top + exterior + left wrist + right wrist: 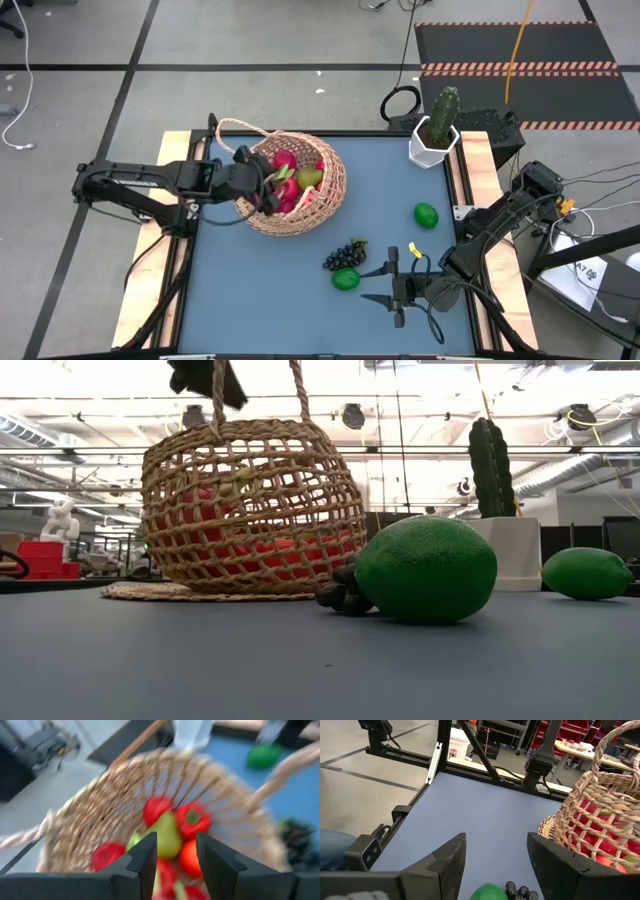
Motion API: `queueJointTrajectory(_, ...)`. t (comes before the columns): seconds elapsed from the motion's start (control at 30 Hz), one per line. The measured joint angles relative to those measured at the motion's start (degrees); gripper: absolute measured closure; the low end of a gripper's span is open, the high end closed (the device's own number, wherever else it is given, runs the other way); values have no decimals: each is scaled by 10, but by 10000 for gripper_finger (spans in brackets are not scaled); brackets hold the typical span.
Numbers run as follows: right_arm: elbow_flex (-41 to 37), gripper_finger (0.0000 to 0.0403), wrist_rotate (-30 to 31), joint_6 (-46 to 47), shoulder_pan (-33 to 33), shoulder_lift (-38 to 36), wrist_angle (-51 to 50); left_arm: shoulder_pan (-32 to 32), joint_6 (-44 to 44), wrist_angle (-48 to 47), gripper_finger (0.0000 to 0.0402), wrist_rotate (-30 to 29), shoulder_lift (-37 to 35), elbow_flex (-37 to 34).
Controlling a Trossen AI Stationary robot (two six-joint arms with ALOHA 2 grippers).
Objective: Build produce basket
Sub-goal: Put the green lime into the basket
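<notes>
Wicker basket (300,192) is sitting toward the far left of the blue table (260,300), tilting a little, with its thin loop handle arching off to the left. Red and pink fruits and a yellow-green pear (166,836) are lying inside it. Left gripper (262,188) is hovering over the basket's left rim, its two dark fingers (145,862) standing slightly apart with nothing between them, pointing down at the fruit. Right gripper (385,283) is waiting high above the front right of the table, its fingers spread open and holding nothing. Just beyond it a green lime (346,279) is resting beside a dark grape bunch (345,255), the two touching or nearly so. A second lime (426,215) is lying farther back on the right, well apart from the basket. A cactus in a white pot (436,140) is standing at the far right corner.
</notes>
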Motion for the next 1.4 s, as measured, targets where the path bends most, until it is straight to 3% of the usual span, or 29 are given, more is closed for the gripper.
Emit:
queueJointTrajectory(0.17, -1, 200, -1, 25, 0, 0, -4, -57, 31, 94, 263, -27, -9, 0)
queueJointTrajectory(0.37, -22, 195, -3, 74, -6, 0, -4, -137, 44, 136, 263, -76, 1, 1)
queueJointTrajectory(0.53, -35, 160, -21, 119, -17, 10, -4, -200, 38, 151, 263, -134, 31, 1)
queueJointTrajectory(0.77, -37, 103, -64, 159, -40, 57, 6, -254, 51, 184, 263, -168, 87, 0)
queueJointTrajectory(1.07, -17, 96, -106, 320, -17, 25, -115, -273, 128, 236, 264, -121, 109, 0)
queueJointTrajectory(1.4, -5, 99, -90, 231, -35, 72, -84, -273, 153, 240, 264, -104, 109, 0)
